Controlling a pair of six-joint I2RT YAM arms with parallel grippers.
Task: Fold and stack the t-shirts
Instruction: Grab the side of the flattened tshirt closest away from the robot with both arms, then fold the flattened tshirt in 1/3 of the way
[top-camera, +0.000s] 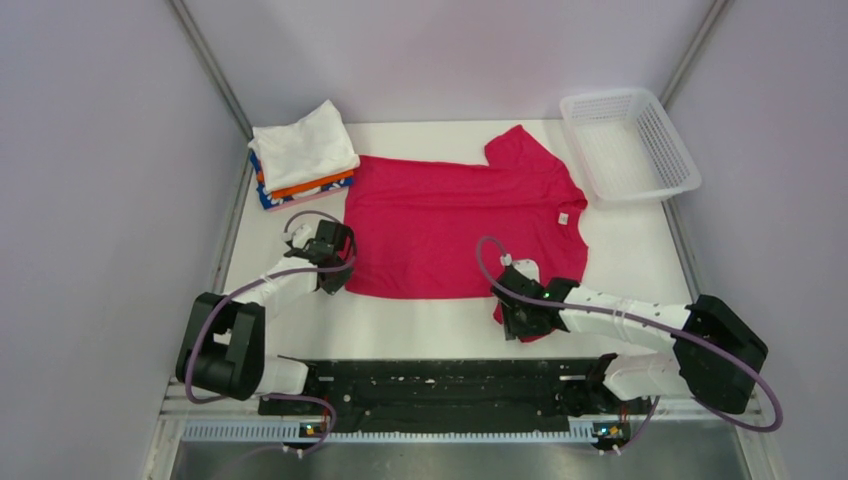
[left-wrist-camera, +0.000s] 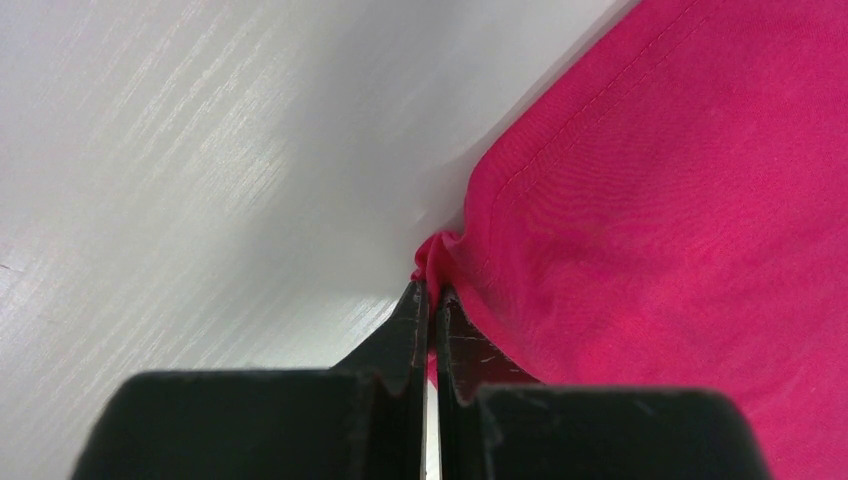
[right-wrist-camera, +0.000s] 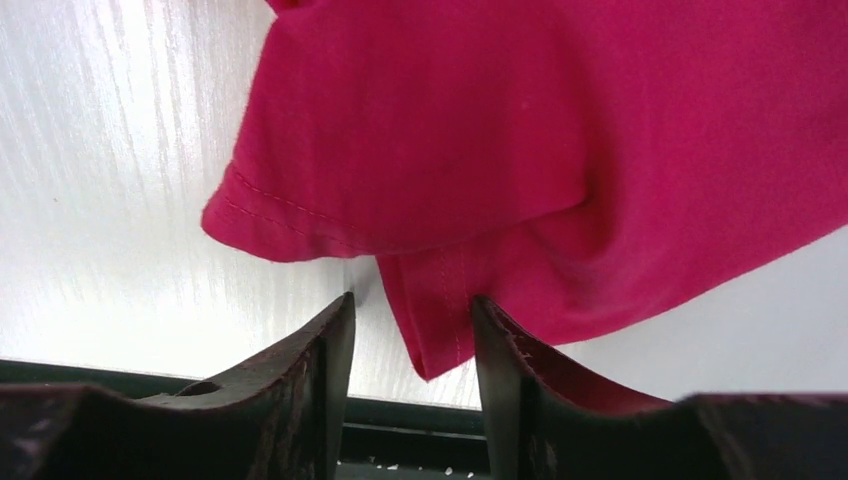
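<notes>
nearest the arm bases, the right gripper sits low on the white table at the near sleeve of the pink shirt. its wrist view shows the jaws standing partly apart, with the sleeve's hemmed tip hanging down between the fingers; bare table shows between the cloth and one finger, so nothing is clamped.

further left and a little farther out, the left gripper is at the shirt's near hem corner. its wrist view shows the left gripper pinched tight, with a small bunch of the hem corner caught between the tips and the stitched edge running away to the upper right.

the shirt itself lies spread flat across the middle of the table, collar toward the right, a small white tag at the neck and the other sleeve pointing to the far side.

at the far left a stack of folded shirts rests just beside the hem: white on top, then orange, blue-patterned and pale pink. at the far right stands a white mesh basket, apart from the shirt.
</notes>
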